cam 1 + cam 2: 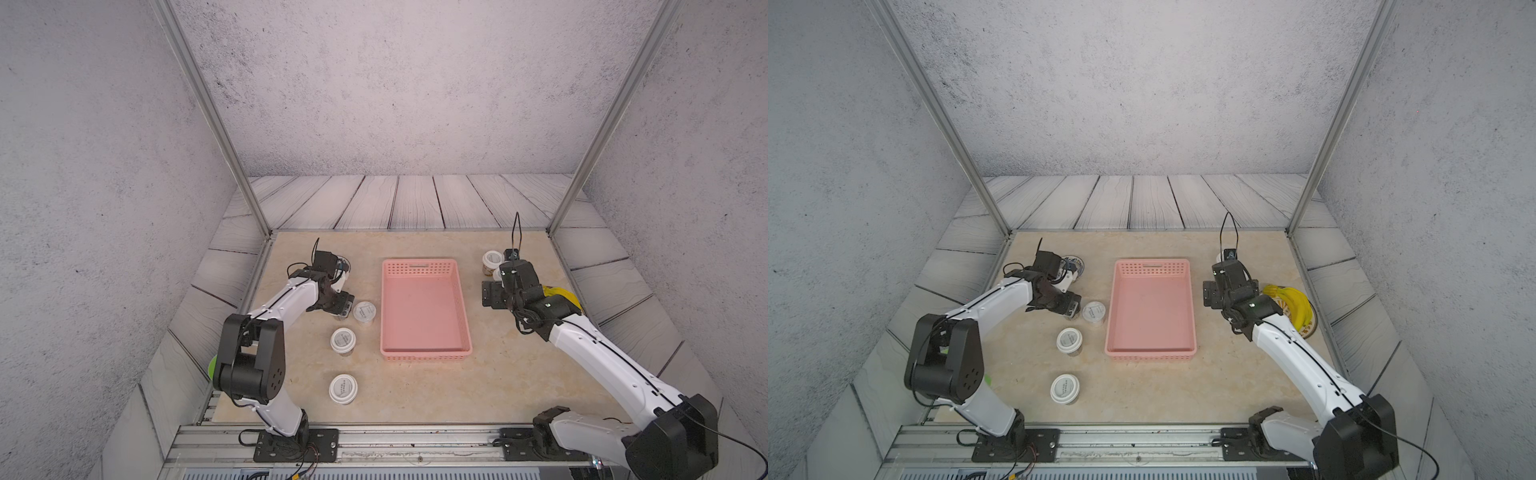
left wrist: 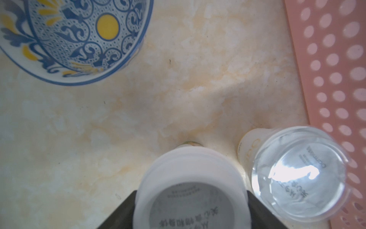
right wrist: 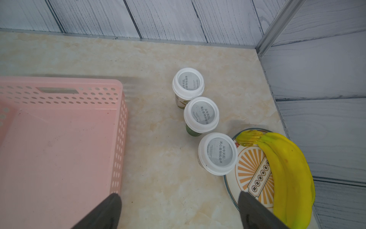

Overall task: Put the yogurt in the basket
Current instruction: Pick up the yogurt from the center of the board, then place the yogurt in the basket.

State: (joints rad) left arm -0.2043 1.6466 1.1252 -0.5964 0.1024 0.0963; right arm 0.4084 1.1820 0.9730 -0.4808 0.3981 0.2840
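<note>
Left gripper (image 2: 191,206) low over table (image 1: 478,386), fingers either side of yogurt cup (image 2: 190,190) at lid level; contact not clear, grip cannot be told. Second cup (image 1: 364,312) just beside it, near pink basket (image 1: 426,353). Blue-patterned bowl (image 2: 75,39) nearby. Two more cups (image 1: 343,340) (image 1: 343,389) stand nearer camera. Right gripper (image 3: 178,212) spread wide, holding nothing, above table. Three cups (image 3: 188,83) (image 3: 201,114) (image 3: 217,153) in row beside plate (image 3: 249,170) with bananas (image 3: 287,174). Basket holds no cups.

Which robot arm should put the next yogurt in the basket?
Probably the left. Its gripper already has a yogurt cup between its fingers, right beside the empty pink basket. The right gripper hangs open, away from its three cups.
</note>
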